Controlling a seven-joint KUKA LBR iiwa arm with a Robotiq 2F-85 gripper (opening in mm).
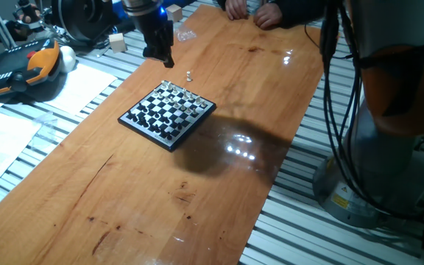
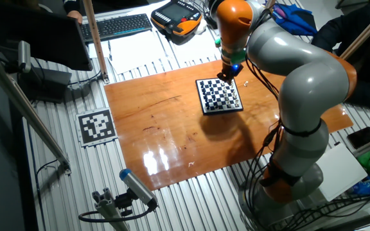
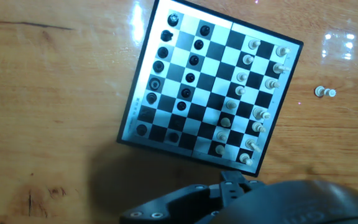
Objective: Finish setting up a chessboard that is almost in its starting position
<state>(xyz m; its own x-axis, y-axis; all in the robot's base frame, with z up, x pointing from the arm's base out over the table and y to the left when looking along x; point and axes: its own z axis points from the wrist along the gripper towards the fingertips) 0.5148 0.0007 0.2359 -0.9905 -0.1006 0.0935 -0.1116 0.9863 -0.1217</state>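
Note:
The chessboard (image 3: pixel 210 87) is a small black-rimmed board lying flat on the wooden table; it also shows in one fixed view (image 1: pixel 168 112) and in the other fixed view (image 2: pixel 220 96). Black pieces stand along its left side in the hand view and white pieces along its right. One white piece (image 3: pixel 324 92) stands upright on the table beyond the white edge, also seen in one fixed view (image 1: pixel 189 76). My gripper (image 1: pixel 162 59) hovers high above the board, holding nothing that I can see. Its fingers show only as a dark shape low in the hand view (image 3: pixel 229 182).
The wooden table (image 1: pixel 124 199) lies on a slatted metal bench. A small wooden block (image 1: pixel 117 43) and an orange-and-black pendant (image 1: pixel 20 70) lie at the far left. A person's hands (image 1: pixel 252 11) rest at the table's far end. The arm's grey base (image 1: pixel 389 147) stands at the right.

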